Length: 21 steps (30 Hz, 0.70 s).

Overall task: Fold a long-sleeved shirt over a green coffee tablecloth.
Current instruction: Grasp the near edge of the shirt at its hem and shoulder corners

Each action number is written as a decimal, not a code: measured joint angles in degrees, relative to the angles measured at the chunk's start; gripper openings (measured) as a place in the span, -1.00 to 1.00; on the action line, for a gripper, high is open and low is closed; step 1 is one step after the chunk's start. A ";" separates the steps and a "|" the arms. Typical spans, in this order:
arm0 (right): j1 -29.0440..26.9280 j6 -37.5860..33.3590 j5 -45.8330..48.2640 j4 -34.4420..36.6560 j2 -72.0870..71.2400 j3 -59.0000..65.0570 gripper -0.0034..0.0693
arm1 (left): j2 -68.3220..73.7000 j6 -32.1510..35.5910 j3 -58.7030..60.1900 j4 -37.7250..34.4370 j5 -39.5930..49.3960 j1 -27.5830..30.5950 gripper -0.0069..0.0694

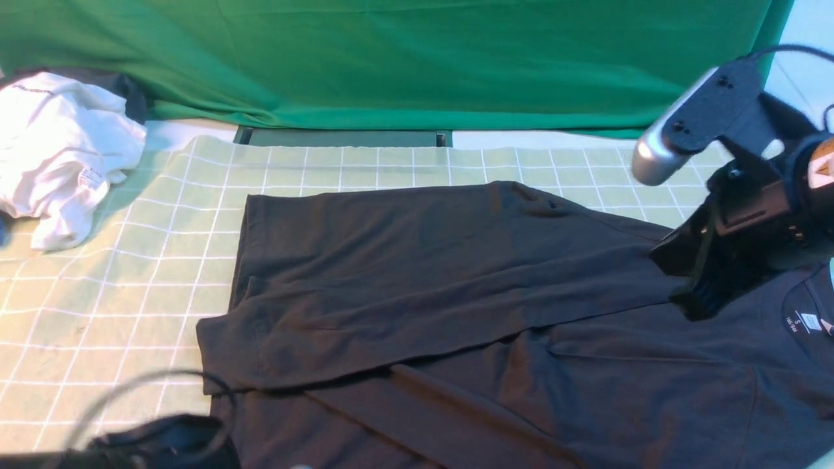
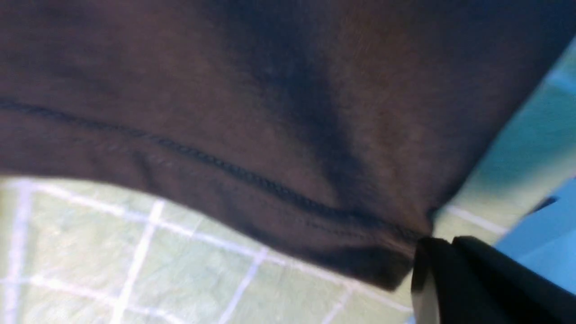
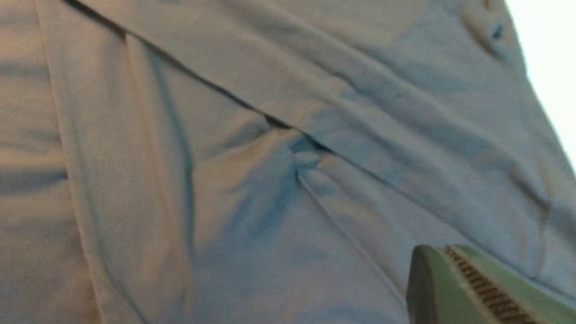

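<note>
White and crumpled, a garment (image 1: 62, 143) sits heaped at the far left, on the back corner of the tablecloth (image 1: 117, 280), a pale mint sheet ruled into squares by thin white lines. A plain deep-green cloth (image 1: 391, 58) hangs across the whole back.

Low at the near left corner, the left gripper (image 2: 443, 252) is only a dark blur from the front, with a cable (image 1: 130, 384) looping above it. Its own wrist camera shows more. The fingers are pressed together on the stitched hem at one corner of the shirt (image 1: 456, 293). The fabric bunches into the tips there, and the hem is raised a little off the squares, with a shadow under it.

The shirt itself, black to charcoal, covers the middle and right of the tablecloth, hem to the left and neck to the right. Its far side is folded over toward the near side in one long flap, whose lower edge slants across the body.

Further right, the right gripper (image 1: 690, 293) hangs with its tips well above the fabric, where that flap meets the shoulder. Its jaws are nearly together, but I cannot tell whether they hold anything. Its wrist camera catches a single ridged finger (image 3: 472, 288) over creased cloth.

At the far right a small white label (image 1: 808, 322) shows inside the collar.
</note>
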 joint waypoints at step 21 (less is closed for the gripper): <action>0.00 -1.71 1.85 0.10 -3.06 11.84 -0.42 | -5.67 4.03 6.50 -3.99 -4.78 5.79 -0.32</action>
